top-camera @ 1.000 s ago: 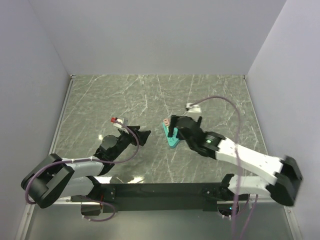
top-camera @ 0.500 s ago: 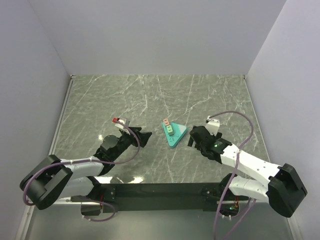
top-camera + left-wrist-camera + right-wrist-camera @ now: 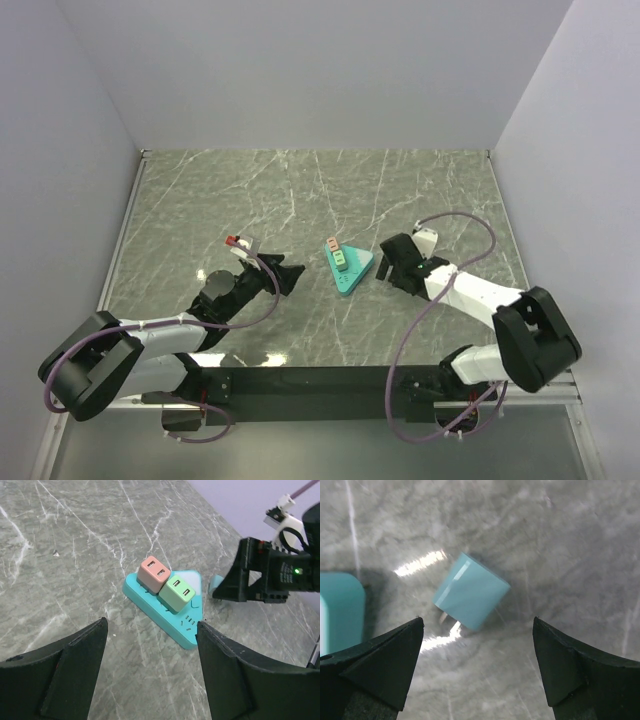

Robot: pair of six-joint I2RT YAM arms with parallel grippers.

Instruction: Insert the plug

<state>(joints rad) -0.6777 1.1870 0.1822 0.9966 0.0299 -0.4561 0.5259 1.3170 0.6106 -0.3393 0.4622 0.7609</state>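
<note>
Tabletop (image 3: 300, 190): grey-green marbled stone, with pale walls at the left, far and right sides.

Power strip (image 3: 349, 272): teal, triangular with rounded corners, lying flat near the middle of the tabletop, between the two grippers.

Pink plug (image 3: 153, 573): cube-shaped, seated upright in the power strip, two slots on its top face.

Green plug (image 3: 176, 593): same shape, seated upright in the power strip and touching the pink plug's side. Bare sockets show on the strip in front of it.

Teal plug (image 3: 471, 591): the loose one, not inserted. It lies tilted on its side on the tabletop just beside the right corner of the power strip, apart from it. A metal prong shows at its lower-left edge in the right wrist view.

Right gripper (image 3: 477, 625): low over the tabletop, jaws spread wide with one on either side of the teal plug, neither touching it. Nothing is held.

Left gripper (image 3: 150, 675): left of the power strip and well apart from it, facing it. Jaws are spread wide and hold nothing.

Cable (image 3: 470, 225): purple, looping from the right arm's wrist back toward its base.
</note>
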